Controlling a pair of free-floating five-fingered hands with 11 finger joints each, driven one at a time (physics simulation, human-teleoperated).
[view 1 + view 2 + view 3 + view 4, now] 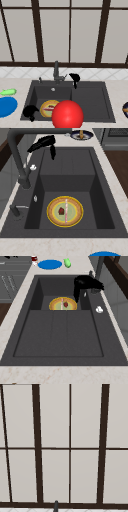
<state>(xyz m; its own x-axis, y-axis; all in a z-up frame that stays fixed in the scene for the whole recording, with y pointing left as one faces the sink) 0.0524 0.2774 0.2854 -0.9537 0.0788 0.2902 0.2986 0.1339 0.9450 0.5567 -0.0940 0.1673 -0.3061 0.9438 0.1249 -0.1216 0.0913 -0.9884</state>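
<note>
Window [70, 446]: you face pale, flat panes in thin dark bars, filling the wall at 12 o'clock above the sink.
Surface [117, 90]: pale speckled stone, smooth, wrapping all round the sink.
Sink [67, 181]: a dark matte rectangle, a deep basin on the left and a shallow ridged shelf on the right.
Red ball [67, 115]: a glossy sphere at 6 o'clock close in front of me; I judge that it could roll if nudged.
Blue plate [7, 106]: a flat round disc on the surface at 9 o'clock, with a green oval thing [8, 92] just behind it.
Yellow plate [65, 211]: round, rimmed in yellow, with a small dark red bit of food on it; it lies flat on the basin floor.
Faucet [56, 71]: a dark metal post at 12 o'clock, its spout reaching over the sink.
Right robot hand [74, 78]: it hangs at the back rim beside the faucet, fingers loose, one pointing down, holding nothing. A sideways sweep could strike the faucet.
Left robot hand [30, 111]: at 8 o'clock, raised in front of the counter; I cannot tell how its fingers stand.
Dark dish [125, 109]: a round dish at 3 o'clock on the surface.
</note>
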